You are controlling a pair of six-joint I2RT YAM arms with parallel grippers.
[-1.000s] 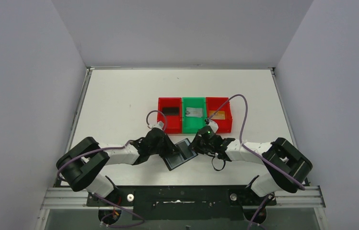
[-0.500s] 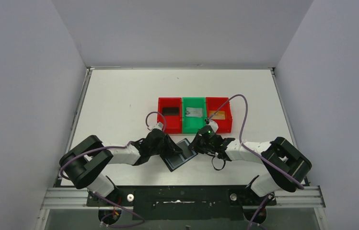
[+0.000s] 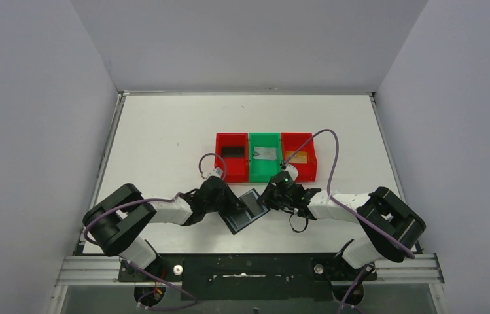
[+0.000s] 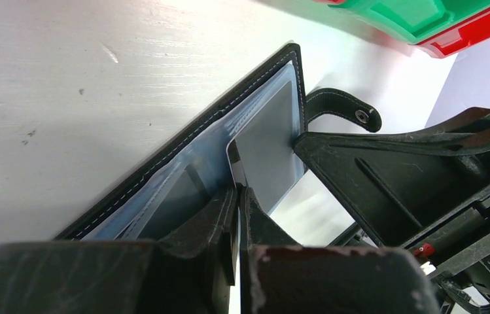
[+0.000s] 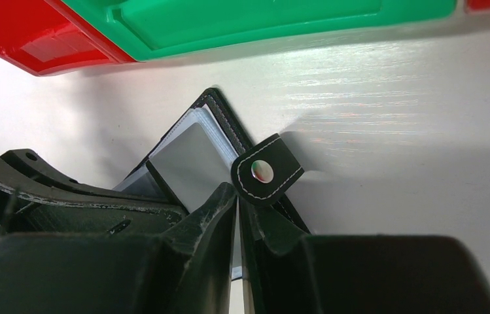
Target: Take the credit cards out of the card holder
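The black card holder (image 3: 247, 210) lies open on the white table between both arms, its grey-blue pocketed inner face (image 4: 163, 170) up. A grey credit card (image 4: 268, 144) sticks partway out of a pocket. My left gripper (image 4: 239, 191) is shut on that card's near corner. In the top view the left gripper (image 3: 229, 204) sits at the holder's left side. My right gripper (image 5: 237, 195) is shut on the holder's right edge, just below the snap tab (image 5: 265, 173). The same card (image 5: 193, 160) shows pale grey in the right wrist view.
A row of three bins stands just beyond the holder: red bin (image 3: 231, 156) with a dark card, green bin (image 3: 265, 157) with a silvery card, red bin (image 3: 298, 157) with a gold card. The table's near edge lies close in front of the holder.
The left arm's elbow has shifted slightly right. The holder and the right arm stay where they were.
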